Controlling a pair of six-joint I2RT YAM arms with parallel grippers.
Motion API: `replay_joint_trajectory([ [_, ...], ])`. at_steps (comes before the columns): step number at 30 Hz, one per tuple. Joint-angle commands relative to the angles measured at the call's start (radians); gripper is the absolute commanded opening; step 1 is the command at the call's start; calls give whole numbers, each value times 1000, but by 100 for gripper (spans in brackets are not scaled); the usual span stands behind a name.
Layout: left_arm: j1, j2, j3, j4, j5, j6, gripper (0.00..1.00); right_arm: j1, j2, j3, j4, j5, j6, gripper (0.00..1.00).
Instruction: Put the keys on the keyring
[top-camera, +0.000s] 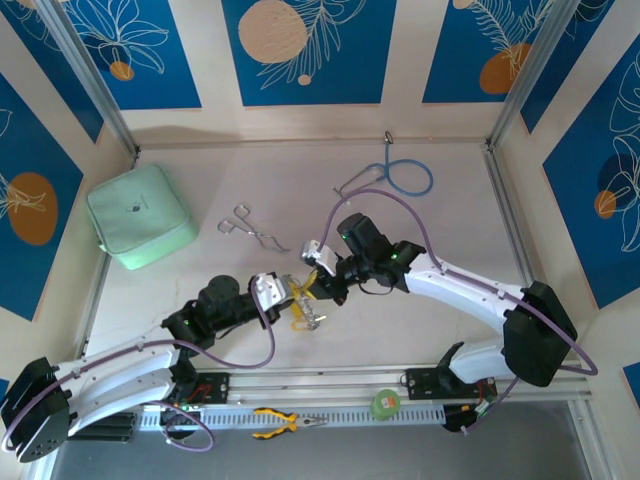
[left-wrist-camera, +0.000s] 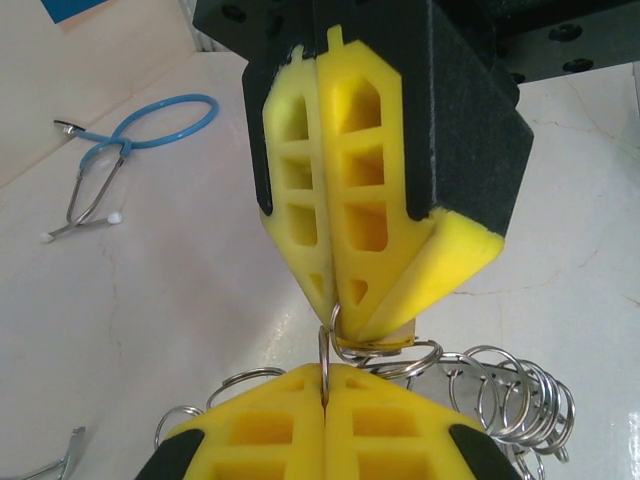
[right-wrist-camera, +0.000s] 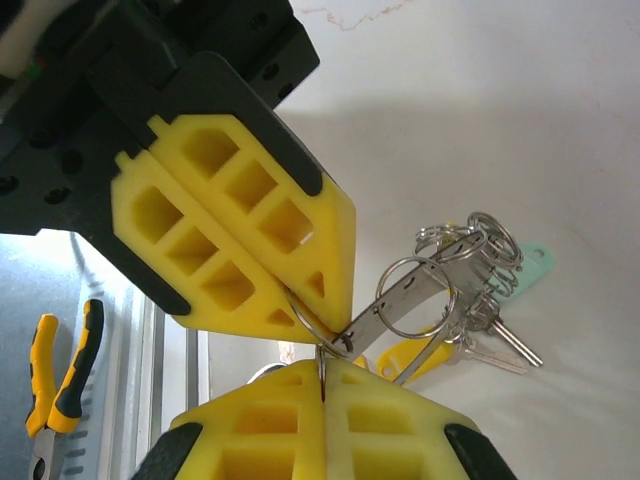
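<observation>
The keyring (top-camera: 311, 316) hangs between my two grippers above the table's near middle. It is a flat silvery band (right-wrist-camera: 425, 285) fringed with small split rings (left-wrist-camera: 505, 392). Keys hang from it: a yellow-headed one (right-wrist-camera: 412, 356), a teal-headed one (right-wrist-camera: 537, 262) and bare silver blades (right-wrist-camera: 503, 346). My left gripper (top-camera: 298, 294) (left-wrist-camera: 325, 372) is shut on one small split ring. Tip to tip with it, my right gripper (top-camera: 326, 284) (right-wrist-camera: 322, 368) is shut on another small ring, linked with the first. Seen from the right wrist, the left gripper (right-wrist-camera: 313, 325) comes in from the upper left.
A blue stethoscope (top-camera: 402, 178) (left-wrist-camera: 135, 138) lies at the back right, and silver forceps (top-camera: 250, 229) at the back middle. A mint green pouch (top-camera: 140, 215) sits at the left. Yellow pliers (top-camera: 285, 422) (right-wrist-camera: 60, 380) and a green tape roll (top-camera: 385, 404) rest on the near rail.
</observation>
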Motion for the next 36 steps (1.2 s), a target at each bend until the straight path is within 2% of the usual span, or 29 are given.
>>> replay_joint_trajectory([
  [1, -12, 6, 6, 41, 35, 13, 0, 4, -30, -13, 61, 5, -20, 0],
  [18, -12, -5, 6, 37, 38, 17, 0, -14, -4, -11, 72, 101, 51, 0],
  [22, -13, -5, 13, 46, 46, 19, 0, -24, 12, -2, 74, 119, 88, 0],
  [29, -12, 21, 24, 23, 53, 61, 0, -25, 34, -9, 152, 66, 186, 0],
  [36, -16, 41, 22, 40, 45, 82, 0, -27, 88, -8, 162, 97, 284, 0],
])
